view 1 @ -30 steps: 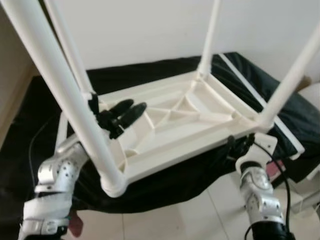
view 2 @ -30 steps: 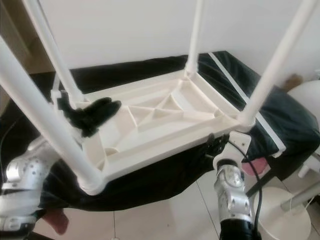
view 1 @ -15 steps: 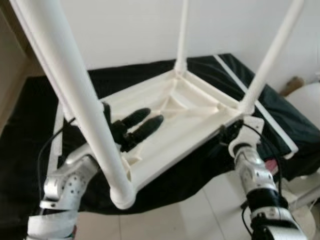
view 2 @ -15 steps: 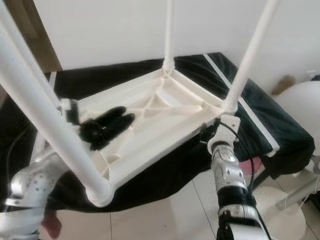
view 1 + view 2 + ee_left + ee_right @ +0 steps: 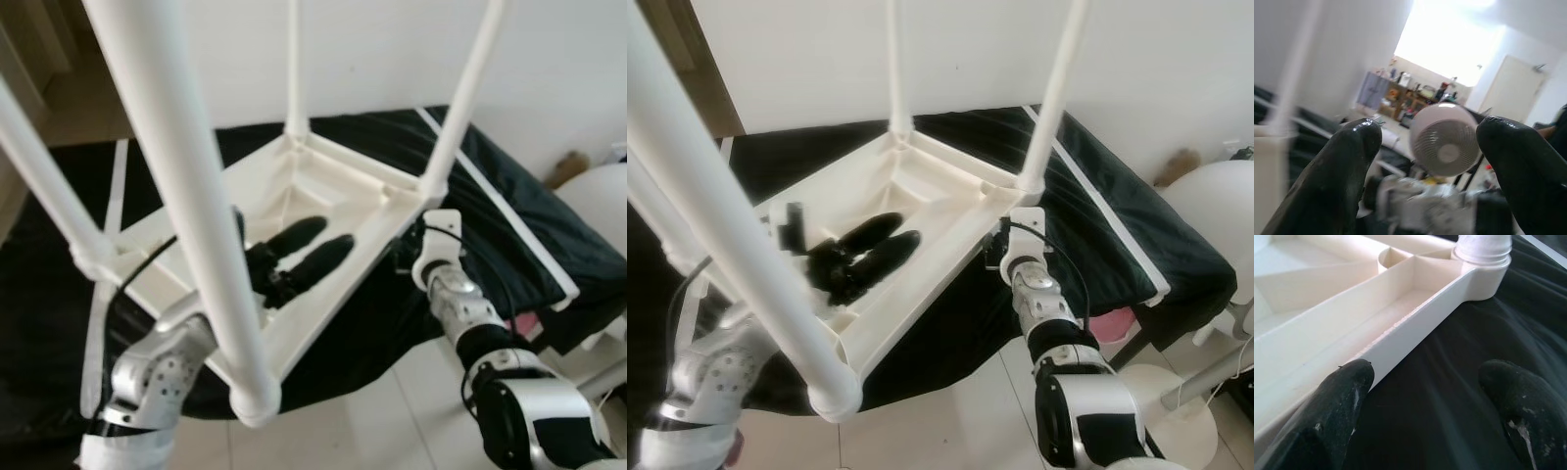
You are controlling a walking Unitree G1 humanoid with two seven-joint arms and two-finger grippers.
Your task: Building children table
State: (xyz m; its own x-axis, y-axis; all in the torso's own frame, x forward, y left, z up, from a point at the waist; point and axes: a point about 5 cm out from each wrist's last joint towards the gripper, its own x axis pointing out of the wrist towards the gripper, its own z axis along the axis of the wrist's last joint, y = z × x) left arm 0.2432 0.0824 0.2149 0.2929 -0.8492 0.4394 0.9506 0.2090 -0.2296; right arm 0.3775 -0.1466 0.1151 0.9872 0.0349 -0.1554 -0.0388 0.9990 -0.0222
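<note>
Four white legs stick up from the upside-down children's table [image 5: 323, 186], which lies top-down on a bed covered in black sheet [image 5: 1097, 206]. Nearest leg [image 5: 191, 206] crosses the front of the eye views, far leg [image 5: 294, 64] and right leg [image 5: 460, 98] rise toward the wall, fourth leg [image 5: 44, 186] sits at my left.

My left gripper [image 5: 304, 253] is in the air above the ribbed underside of the tabletop, fingers [image 5: 294, 235] spread apart and held over the ribs, not closed on anything. In the left wrist view the two black fingers [image 5: 1342, 171] stand wide apart with nothing between them; a white round fan [image 5: 1445, 145] and blurry room clutter lie beyond.

My right gripper [image 5: 999, 250] is at the table's right edge, just below the corner socket of the right leg. In the right wrist view its fingers [image 5: 1344, 396] are spread wide; one finger touches or sits just beside the cream rim [image 5: 1415, 318], the other is over the black sheet, well apart from the rim. Nothing is clamped.

White round object [image 5: 1215, 215] at far right, tiled floor [image 5: 960, 411] below the bed.
</note>
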